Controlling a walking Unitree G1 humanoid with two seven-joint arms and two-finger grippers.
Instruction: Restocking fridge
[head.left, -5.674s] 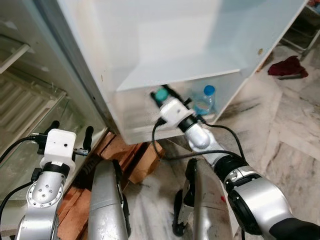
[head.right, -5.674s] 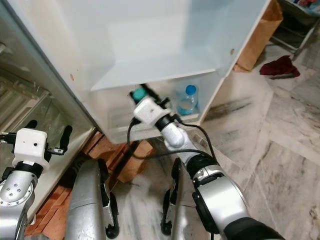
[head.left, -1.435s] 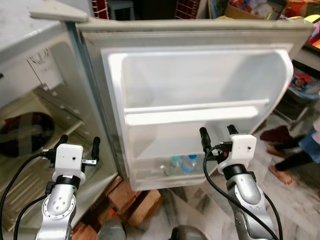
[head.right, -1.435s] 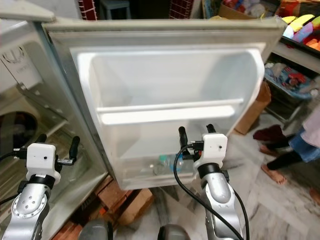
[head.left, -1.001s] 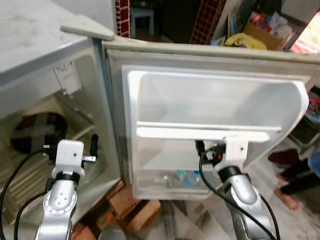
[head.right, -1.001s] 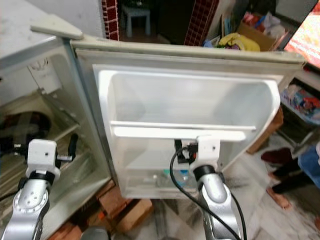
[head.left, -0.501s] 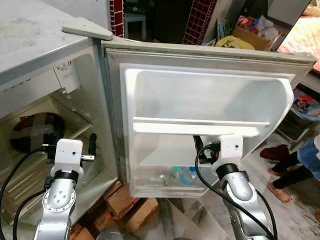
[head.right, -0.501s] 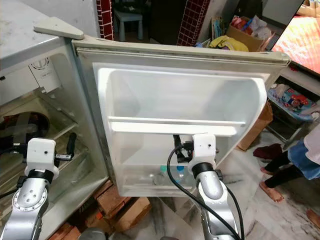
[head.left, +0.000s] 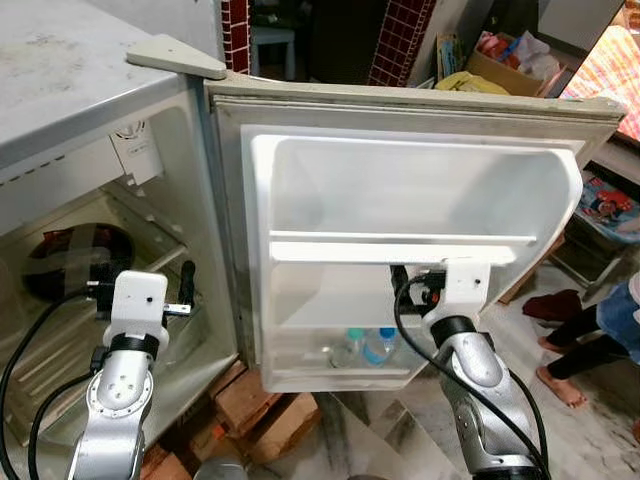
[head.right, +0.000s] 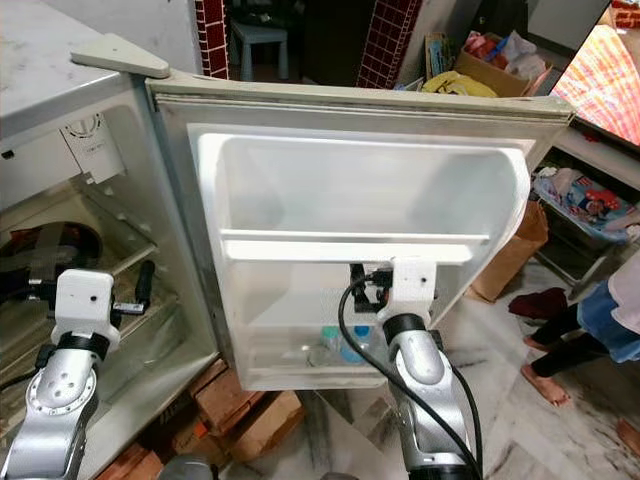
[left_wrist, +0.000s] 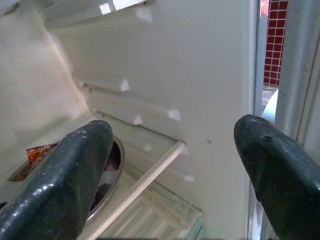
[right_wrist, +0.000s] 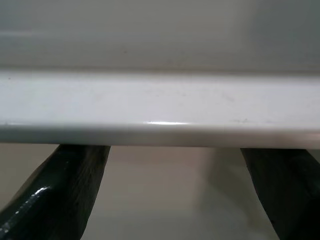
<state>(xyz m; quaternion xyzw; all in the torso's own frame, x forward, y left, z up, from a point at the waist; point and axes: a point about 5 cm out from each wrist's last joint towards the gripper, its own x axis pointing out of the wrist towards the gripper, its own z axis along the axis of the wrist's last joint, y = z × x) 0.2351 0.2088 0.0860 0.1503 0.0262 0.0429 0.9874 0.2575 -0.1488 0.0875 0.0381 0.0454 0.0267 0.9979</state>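
Marble floor (head.left: 590, 420) runs under a small fridge (head.left: 60, 130) whose door (head.left: 420, 190) hangs wide open toward the robot, its white inner liner facing the room. Down in the door's lowest bin stand the bottles (head.left: 365, 346), two clear ones with blue-green caps, side by side and upright behind the bin's front wall. Above them a white shelf rail (right_wrist: 160, 107) crosses the door, and the right gripper (right_wrist: 165, 200) is raised close to it, its two black fingers (right_wrist: 60, 192) spread wide with their tips tucked just under the rail, holding nothing. Left of the door, the fridge's cabinet stands open, with a dark round pan (head.left: 75, 255) sitting on an inner shelf (left_wrist: 135, 187) toward the far left. The left gripper (left_wrist: 170, 165) is held in front of this opening, fingers wide apart and empty, pointing into the cabinet. Wooden blocks (head.left: 265, 405) lie on the floor under the near corner of the fridge. On the far right a person's legs (head.left: 585, 335) show at the edge, beside a dark red cloth (head.left: 550, 303) on the floor, and boxes and clutter (head.left: 490, 55) crowd the background beyond the door.
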